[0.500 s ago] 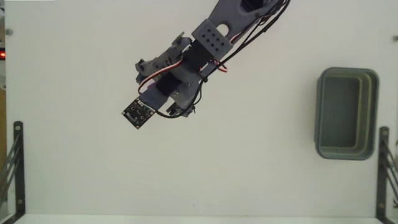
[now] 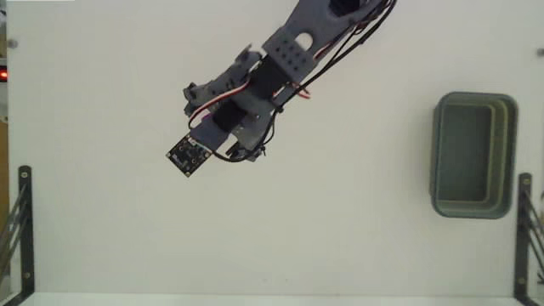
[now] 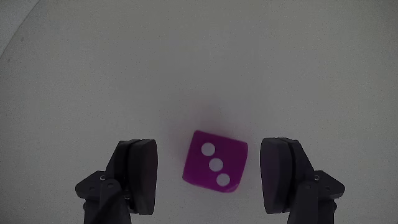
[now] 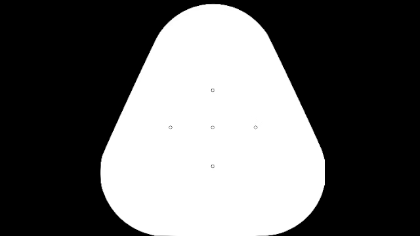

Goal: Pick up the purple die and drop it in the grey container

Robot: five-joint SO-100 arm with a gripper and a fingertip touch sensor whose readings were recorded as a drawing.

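Fixed view: grey arm w/ black square circuit board [image 2: 189, 155] upper centre; grey-green rectangular plastic bin [image 2: 473, 155] far right edge; die hidden under arm.
Wrist view: small magenta-purple cube w/ white dots [image 3: 214, 162] lower centre, between the spread fingers of the gripper [image 3: 214, 177], touching neither, nearer right one.

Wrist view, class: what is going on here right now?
A single robot arm holds its open pincer around the purple die, which sits on the white table between the two fingers, gaps showing on both sides, three dots up. Nothing is gripped yet. In the fixed view, the grey container sits empty, far right of the arm.
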